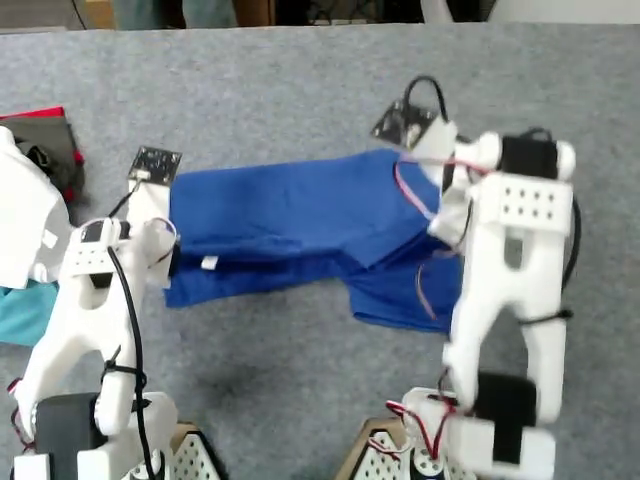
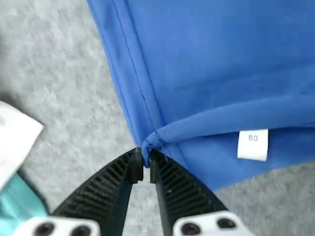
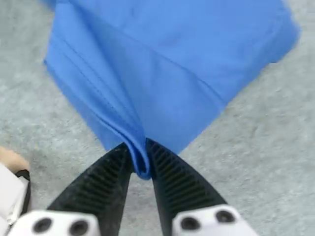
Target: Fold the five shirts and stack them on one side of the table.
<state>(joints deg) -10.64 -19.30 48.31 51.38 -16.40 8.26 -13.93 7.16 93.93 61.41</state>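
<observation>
Blue shirt (image 1: 290, 225), half-folded, white label (image 2: 252, 144), creased

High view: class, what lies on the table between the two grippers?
The blue shirt spans the whole stretch in the high view; the left gripper and right gripper each pinch one edge.

Table (image 1: 300, 90): grey felt-like cover over whole top. Blue shirt (image 1: 290, 215) lies mostly flat on it, stretched between left gripper (image 2: 146, 164) and right gripper (image 3: 140, 160), one folded edge pinched in each (white label (image 2: 252, 145) on cloth, near left gripper's tips). Clothes heap on outer side of left gripper, away from right one: white cloth (image 1: 25, 225) on top, teal cloth (image 1: 25, 310) under it, red cloth (image 1: 40, 113) and dark grey cloth (image 1: 55, 150) farther forward.
</observation>
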